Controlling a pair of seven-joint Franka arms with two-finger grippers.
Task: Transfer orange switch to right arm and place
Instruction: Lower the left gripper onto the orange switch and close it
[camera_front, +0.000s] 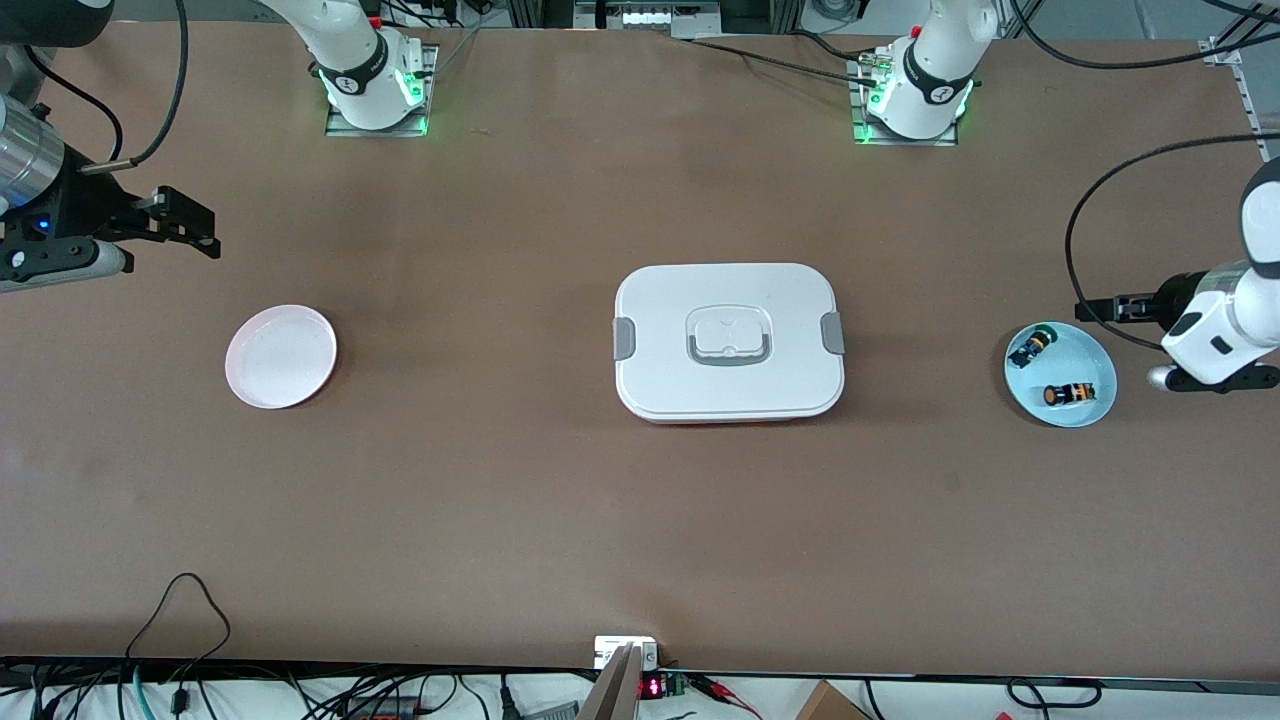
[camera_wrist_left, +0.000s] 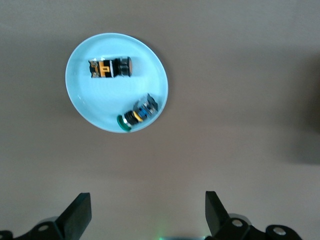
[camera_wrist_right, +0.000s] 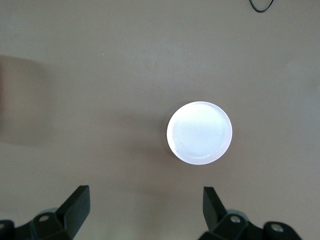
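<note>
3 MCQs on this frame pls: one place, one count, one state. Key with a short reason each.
1. Where is the orange switch?
A. in the light blue dish
B. on the white plate
C. on the lidded white box

2. How many switches lie in that dish?
A. one
B. two
C. three

3. How is the left pincer?
A. shut on the orange switch
B. open, holding nothing
C. shut on the green-capped switch

Key:
1 A: it lies in the dish at the left arm's end of the table.
2 B: orange-capped and green-capped.
3 B: its fingers stand wide apart above bare table.
</note>
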